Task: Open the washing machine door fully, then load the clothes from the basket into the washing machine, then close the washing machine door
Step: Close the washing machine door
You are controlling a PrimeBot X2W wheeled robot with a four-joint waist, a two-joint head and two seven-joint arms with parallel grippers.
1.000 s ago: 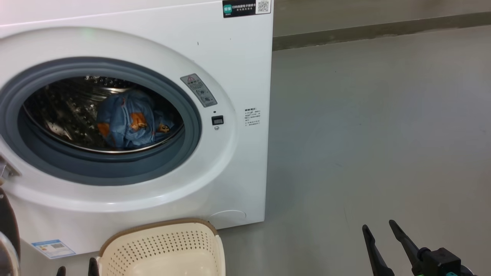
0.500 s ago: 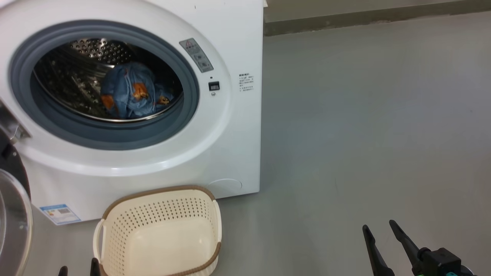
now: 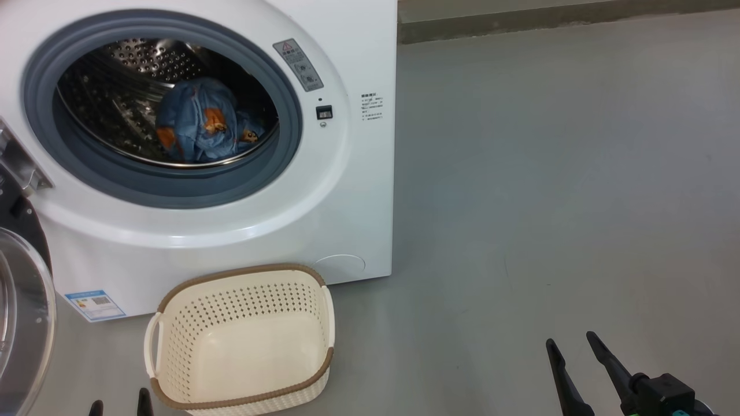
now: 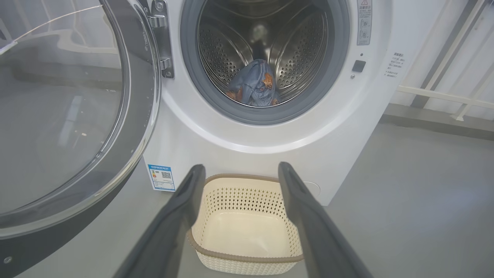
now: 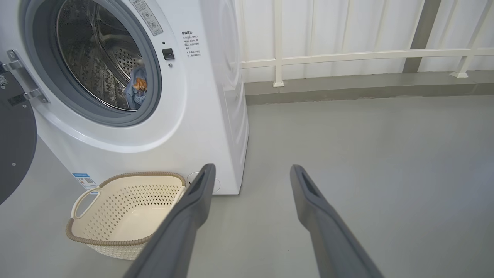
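The white washing machine (image 3: 358, 190) stands with its door (image 4: 77, 116) swung wide to the left on its metal hinge (image 4: 162, 38). Light blue clothes with orange bears (image 3: 199, 124) lie inside the steel drum, also seen as clothes (image 4: 254, 85) in the left wrist view. The cream basket (image 3: 243, 346) sits on the floor in front of the machine, with nothing inside it. My left gripper (image 4: 241, 172) hangs open in front of the basket (image 4: 247, 231), holding nothing. My right gripper (image 3: 572, 341) is open over bare floor to the right, apart from the basket (image 5: 123, 212).
Grey floor (image 3: 549, 202) stretches to the right of the machine. A white railing (image 5: 347, 58) and a low kerb run along the back wall. The open door's glass (image 3: 23, 323) juts out at the far left, near my left fingertips (image 3: 141, 398).
I have moved back from the machine, so machine and basket sit higher in view and the whole basket shows. Both grippers stay open.
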